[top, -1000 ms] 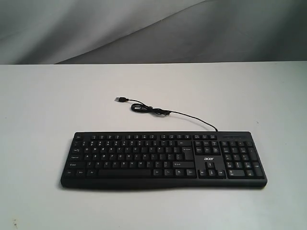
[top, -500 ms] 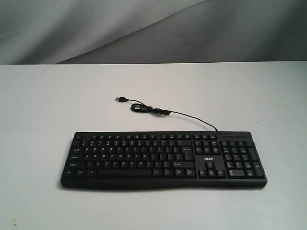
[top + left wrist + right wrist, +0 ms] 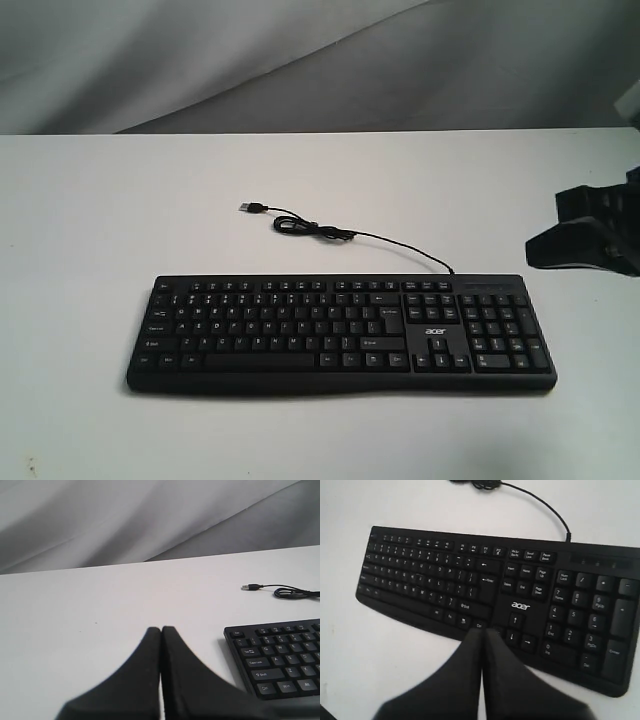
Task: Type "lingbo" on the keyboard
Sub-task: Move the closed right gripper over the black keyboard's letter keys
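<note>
The right gripper (image 3: 481,631) is clenched, both fingers pressed together into a single narrow tip and grasping nothing. In the exterior view it sits at the right edge of the scene, above the surface (image 3: 100,220) and apart from the right end of the keyboard (image 3: 340,335).

The left gripper (image 3: 161,629) is likewise clenched and empty. Its wrist view takes in only the left end of the keyboard.

The keyboard lies flat, centred and near, with its USB cable (image 3: 330,232) trailing to the far side, unplugged.

No key is contacted, so the step in hand is judged to be the approach to the first letter. The next move calls for placing one closed tip over the "l" key, then pressing straight down without touching neighbouring keys.
</note>
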You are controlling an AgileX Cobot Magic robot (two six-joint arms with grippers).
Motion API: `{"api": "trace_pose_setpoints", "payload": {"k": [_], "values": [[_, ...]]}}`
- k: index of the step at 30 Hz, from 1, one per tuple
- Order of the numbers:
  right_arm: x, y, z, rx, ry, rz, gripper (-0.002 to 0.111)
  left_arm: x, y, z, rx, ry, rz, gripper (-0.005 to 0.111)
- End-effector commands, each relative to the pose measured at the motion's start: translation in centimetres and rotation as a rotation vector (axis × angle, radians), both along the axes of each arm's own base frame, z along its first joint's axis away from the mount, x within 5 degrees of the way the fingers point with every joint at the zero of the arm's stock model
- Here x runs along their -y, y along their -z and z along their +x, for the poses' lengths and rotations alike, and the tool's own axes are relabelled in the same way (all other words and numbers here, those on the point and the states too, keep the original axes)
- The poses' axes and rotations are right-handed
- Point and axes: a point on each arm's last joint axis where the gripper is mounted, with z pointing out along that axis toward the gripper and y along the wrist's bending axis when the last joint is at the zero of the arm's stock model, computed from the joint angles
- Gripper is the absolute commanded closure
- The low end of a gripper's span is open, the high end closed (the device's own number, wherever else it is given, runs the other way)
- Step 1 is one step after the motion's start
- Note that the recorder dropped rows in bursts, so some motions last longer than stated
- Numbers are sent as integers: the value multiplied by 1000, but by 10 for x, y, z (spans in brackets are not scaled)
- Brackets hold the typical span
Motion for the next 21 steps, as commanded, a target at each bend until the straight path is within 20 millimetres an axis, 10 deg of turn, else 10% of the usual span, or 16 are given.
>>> {"api": "trace_pose_setpoints", "payload": {"k": [1,21], "values": [[-3,10,20,-2,57,123,108,0,1,0,5,-2,-11,106],[-165,16,43,125,-354,-166,108,0,1,0,5,-2,-11,106]]}}
